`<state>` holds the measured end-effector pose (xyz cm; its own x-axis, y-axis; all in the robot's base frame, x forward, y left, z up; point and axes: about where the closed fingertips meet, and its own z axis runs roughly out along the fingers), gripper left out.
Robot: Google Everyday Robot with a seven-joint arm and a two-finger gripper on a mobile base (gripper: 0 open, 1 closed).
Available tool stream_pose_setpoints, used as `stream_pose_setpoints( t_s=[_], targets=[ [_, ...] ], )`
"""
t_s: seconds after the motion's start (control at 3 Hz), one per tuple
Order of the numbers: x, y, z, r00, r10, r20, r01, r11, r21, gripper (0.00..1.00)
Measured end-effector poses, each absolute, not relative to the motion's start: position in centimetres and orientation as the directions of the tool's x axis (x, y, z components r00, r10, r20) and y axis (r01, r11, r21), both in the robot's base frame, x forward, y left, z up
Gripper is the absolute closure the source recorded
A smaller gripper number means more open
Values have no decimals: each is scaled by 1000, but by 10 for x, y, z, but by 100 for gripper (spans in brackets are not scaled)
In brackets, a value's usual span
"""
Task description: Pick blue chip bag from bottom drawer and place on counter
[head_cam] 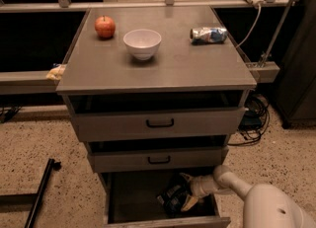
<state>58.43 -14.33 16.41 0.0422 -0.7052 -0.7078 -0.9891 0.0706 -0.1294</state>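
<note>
The bottom drawer (128, 202) is pulled open below two upper drawers. The blue chip bag (173, 198) lies crumpled in its right half. My gripper (186, 190) reaches into the drawer from the right, right at the bag, with one finger above the bag and one at its lower right. My white arm (269, 207) comes in from the lower right corner. The counter (187, 64) is the flat grey top of the cabinet.
On the counter stand a red apple (105, 26), a white bowl (142, 43) and a crushed silvery-blue can (208, 34). A black bar (38, 192) lies on the speckled floor at the left. Cables (252, 118) hang at the right of the cabinet.
</note>
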Motion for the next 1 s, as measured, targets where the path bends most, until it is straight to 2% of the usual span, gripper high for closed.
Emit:
stream_pose_setpoints(
  t_s=[0.33,0.67,1.0],
  targets=[
    [585,-148,147,19,-709,-705,-992,77,-104,8],
    [579,-152,134,-6,-714,-700,-994,81,-74,27],
    [573,-154,134,-18,-717,-697,-994,90,-67,50]
  ],
)
